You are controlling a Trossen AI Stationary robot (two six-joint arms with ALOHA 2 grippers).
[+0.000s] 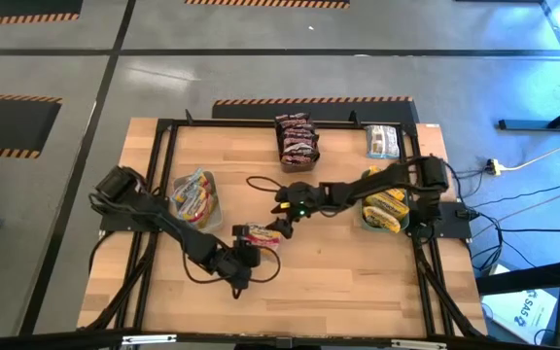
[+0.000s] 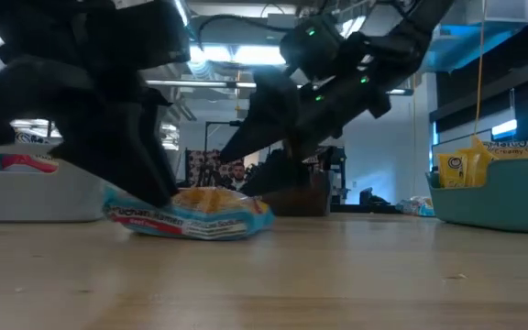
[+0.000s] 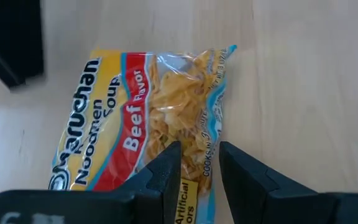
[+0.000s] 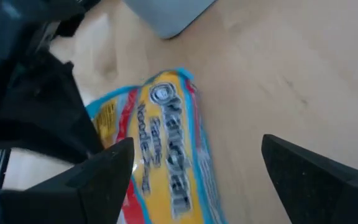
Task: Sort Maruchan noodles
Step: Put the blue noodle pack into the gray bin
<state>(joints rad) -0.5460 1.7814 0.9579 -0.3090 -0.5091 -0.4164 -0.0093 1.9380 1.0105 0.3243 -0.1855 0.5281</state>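
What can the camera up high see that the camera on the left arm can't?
Only the high view shows the bins: one with yellow packets, one with dark packets, a teal one, and the right gripper, open.

Only the left wrist view shows the print: "Beef Flavor".

Both show the beef packet on the table, the left gripper over its edge.

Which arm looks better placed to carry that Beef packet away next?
Probably the left: its tool is over the Beef noodle packet's edge, while the right tool hangs open above it.
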